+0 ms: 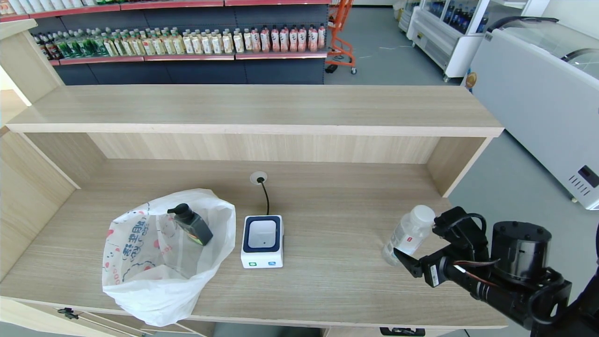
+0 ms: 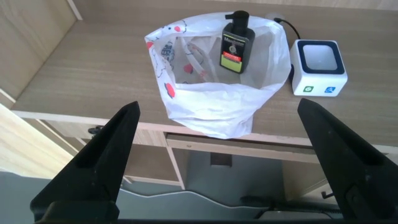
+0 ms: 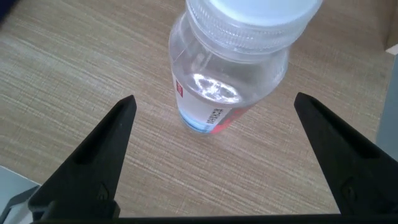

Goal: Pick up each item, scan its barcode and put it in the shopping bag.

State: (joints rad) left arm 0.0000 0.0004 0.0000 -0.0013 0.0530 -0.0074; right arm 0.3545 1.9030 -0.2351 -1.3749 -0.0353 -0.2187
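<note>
Nothing is reading cleanly here: the bag is showing big blue characters down its side, but the folds are breaking them up. The black bottle inside it is wearing a label with a red band, its print too small to make out, and the clear bottle is carrying a red-and-blue label with tiny lettering. The scanner is showing two small icons on its front, one green, one blue.
</note>
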